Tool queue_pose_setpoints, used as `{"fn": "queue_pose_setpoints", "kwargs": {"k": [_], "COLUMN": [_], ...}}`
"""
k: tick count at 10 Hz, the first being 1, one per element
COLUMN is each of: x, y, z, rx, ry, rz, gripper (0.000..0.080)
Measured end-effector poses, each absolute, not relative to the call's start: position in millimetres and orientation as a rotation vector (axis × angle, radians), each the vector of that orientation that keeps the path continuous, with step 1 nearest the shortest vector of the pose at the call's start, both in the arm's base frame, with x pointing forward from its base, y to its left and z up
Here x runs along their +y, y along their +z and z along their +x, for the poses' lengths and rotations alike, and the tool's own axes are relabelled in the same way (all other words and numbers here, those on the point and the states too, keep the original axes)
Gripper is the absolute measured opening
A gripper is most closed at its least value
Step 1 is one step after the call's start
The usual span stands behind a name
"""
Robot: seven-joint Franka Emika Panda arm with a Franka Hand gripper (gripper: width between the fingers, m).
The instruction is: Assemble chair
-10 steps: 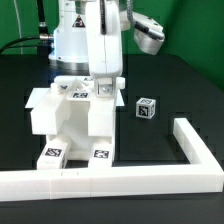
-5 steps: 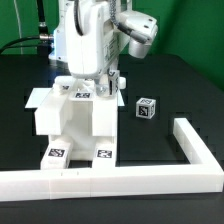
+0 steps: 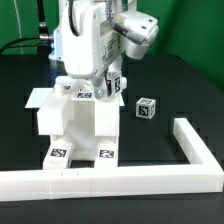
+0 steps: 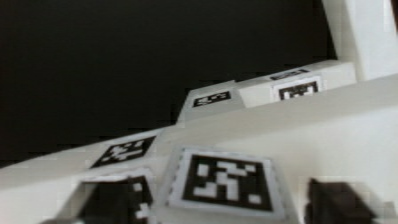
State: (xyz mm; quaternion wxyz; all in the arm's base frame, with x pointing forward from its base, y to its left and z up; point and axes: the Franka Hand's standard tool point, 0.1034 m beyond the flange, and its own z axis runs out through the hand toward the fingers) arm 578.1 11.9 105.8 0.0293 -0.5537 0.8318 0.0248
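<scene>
The chair (image 3: 80,125) is a chunky white stack of tagged blocks at the exterior view's left, standing against the border rail. My gripper (image 3: 108,88) is at its top rear right corner, opening around a tagged white chair part (image 3: 117,85). In the wrist view that part (image 4: 222,180) fills the gap between my dark fingers (image 4: 111,202), with my gripper (image 4: 222,198) straddling it. Other tagged chair surfaces (image 4: 294,90) lie beyond. A small loose tagged cube (image 3: 146,108) sits on the black table to the exterior view's right of the chair.
A long white L-shaped border rail (image 3: 130,178) runs along the front and up the exterior view's right side (image 3: 195,145). The robot's white base (image 3: 70,45) stands behind the chair. A green backdrop lies at the rear.
My wrist has turned in place above the chair's top rear corner, and the chair part's tag has swung toward the exterior view's right. The chair has shifted slightly to the exterior view's right, and the cube has not moved.
</scene>
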Motion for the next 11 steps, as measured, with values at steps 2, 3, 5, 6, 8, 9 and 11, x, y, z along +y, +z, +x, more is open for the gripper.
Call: {"fn": "queue_pose_setpoints", "kwargs": {"k": [2, 3, 5, 6, 8, 9, 11], "x": [11.3, 11.4, 10.9, 10.7, 10.9, 10.4, 9.6], "y": [106.1, 106.0, 106.0, 106.0, 106.7, 106.6, 106.6], "z": [577.9, 577.9, 577.9, 577.8, 577.3, 577.0, 576.9], "rx": [2.416, 2.327, 2.151, 2.024, 1.792, 1.660, 1.454], "ry": [0.074, 0.070, 0.061, 0.055, 0.057, 0.047, 0.038], "rz": [-1.912, -2.016, -2.200, -2.315, -2.503, -2.603, -2.729], "gripper": [0.0632, 0.0646, 0.0649, 0.0649, 0.0649, 0.0649, 0.0649]}}
